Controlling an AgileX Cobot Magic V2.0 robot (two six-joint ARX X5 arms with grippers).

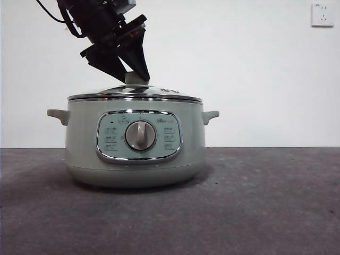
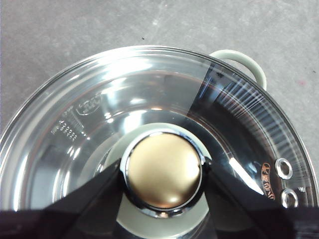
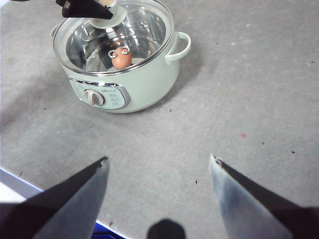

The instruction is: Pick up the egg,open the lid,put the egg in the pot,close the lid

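On my front feed the grey table (image 1: 276,202) spreads wide with the pot (image 1: 135,159) sitting left of the middle of it, dial facing me, one small handle out to each side. The lid (image 1: 135,94) sits on the pot, its steel rim level with the pot's rim as far as I can tell from here. Through my left wrist camera I look straight down through the glass at the shiny inner wall, with the lid's knob (image 2: 163,170) filling the centre.

My left gripper (image 1: 133,74) comes down from the upper part of the front feed, dark and tilted, and its two black jaws are closed against the knob, one on either side, touching it in the left wrist feed.

My right gripper (image 3: 158,167) waits well apart from the pot, above bare table, its jaws spread wide with nothing between them. From that camera I see the pot off in the distance with the other arm's jaws on the knob.

The egg (image 3: 121,58) lies inside the pot, on its floor, showing reddish-brown through the glass lid in the right wrist feed
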